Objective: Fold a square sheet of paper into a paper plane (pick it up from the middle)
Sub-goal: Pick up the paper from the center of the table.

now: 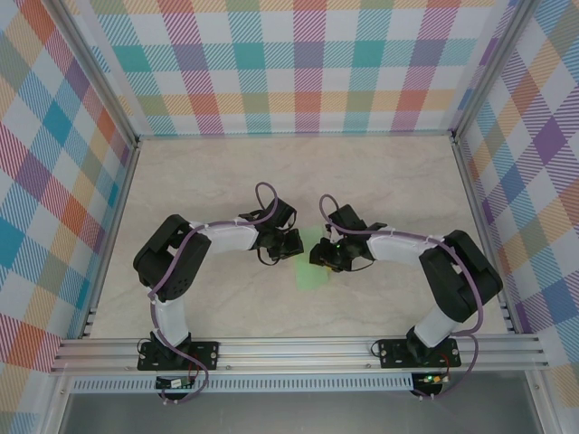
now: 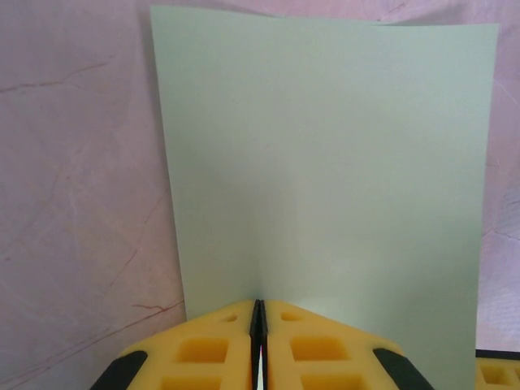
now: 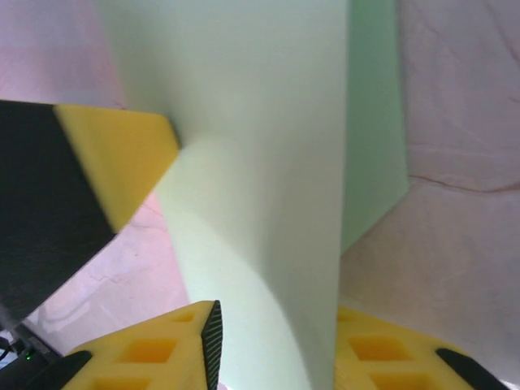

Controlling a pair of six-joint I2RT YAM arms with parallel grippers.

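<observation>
Probably a lab test cell: plaid walls (image 1: 308,63), aluminium frame (image 1: 298,348)

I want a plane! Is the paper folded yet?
Partly: the paper is doubled over, with a curve between the right fingers.

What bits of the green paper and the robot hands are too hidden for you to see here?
- Top external view: part of the square sheet of paper is covered by the left gripper and right gripper. Any creases are too small to see.
- Left wrist view: the sheet's near edge is behind the shut yellow fingers, so I cannot tell if they pinch it or just press on it.
- Right wrist view: the sheet is blurred and cut off at the top and bottom edges.
</observation>
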